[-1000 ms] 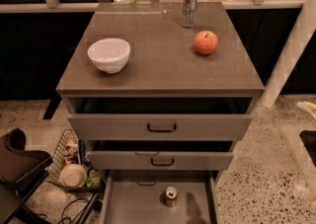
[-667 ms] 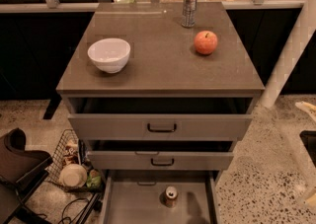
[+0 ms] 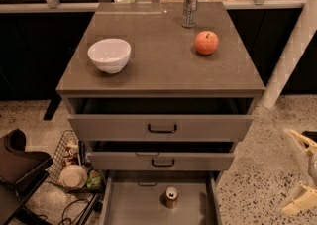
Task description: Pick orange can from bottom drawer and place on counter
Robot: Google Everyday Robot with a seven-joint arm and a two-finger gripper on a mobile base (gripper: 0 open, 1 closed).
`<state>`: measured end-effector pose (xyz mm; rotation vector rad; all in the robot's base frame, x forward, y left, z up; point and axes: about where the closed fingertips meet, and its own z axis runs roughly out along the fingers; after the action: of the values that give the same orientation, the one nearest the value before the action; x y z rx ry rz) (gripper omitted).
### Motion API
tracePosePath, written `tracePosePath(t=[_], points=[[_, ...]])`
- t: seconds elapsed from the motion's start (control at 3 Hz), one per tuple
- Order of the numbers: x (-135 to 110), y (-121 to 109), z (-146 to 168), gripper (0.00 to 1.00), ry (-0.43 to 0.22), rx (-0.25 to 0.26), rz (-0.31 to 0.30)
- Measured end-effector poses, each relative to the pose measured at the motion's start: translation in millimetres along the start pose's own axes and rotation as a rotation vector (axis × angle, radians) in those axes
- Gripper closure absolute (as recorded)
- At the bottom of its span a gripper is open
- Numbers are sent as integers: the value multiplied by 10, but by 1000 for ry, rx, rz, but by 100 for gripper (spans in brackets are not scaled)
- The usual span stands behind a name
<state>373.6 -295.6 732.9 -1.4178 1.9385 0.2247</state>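
Observation:
The orange can (image 3: 171,196) stands upright on the grey floor of the pulled-out bottom drawer (image 3: 129,204), near its middle, silver top showing. The counter (image 3: 158,65) is the grey-brown top of the cabinet above. My gripper (image 3: 302,172) comes in at the right edge, over the speckled floor to the right of the cabinet, at about the height of the middle drawer. Its two pale fingers (image 3: 298,140) stand wide apart and hold nothing. It is well to the right of the can and apart from it.
On the counter are a white bowl (image 3: 109,54) at the left, a red-orange apple (image 3: 206,42) at the right and a tall slim silver can (image 3: 189,7) at the back. The two upper drawers (image 3: 161,127) are partly open. A wire basket (image 3: 74,167) and dark chair (image 3: 17,169) stand at the lower left. A white post (image 3: 292,55) stands at the right.
My gripper has come further into view at the right edge and lower down; both fingers now show. The can and the things on the counter have not moved.

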Motion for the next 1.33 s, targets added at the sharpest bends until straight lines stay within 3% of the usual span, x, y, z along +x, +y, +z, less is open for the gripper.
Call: tracePosePath(t=[0.67,1.0,1.33], points=[[551,402,710,0,-59,-17,9],[820,816,1213,0,-143,-60,-41],[820,816,1213,0,-143,-60,-41]])
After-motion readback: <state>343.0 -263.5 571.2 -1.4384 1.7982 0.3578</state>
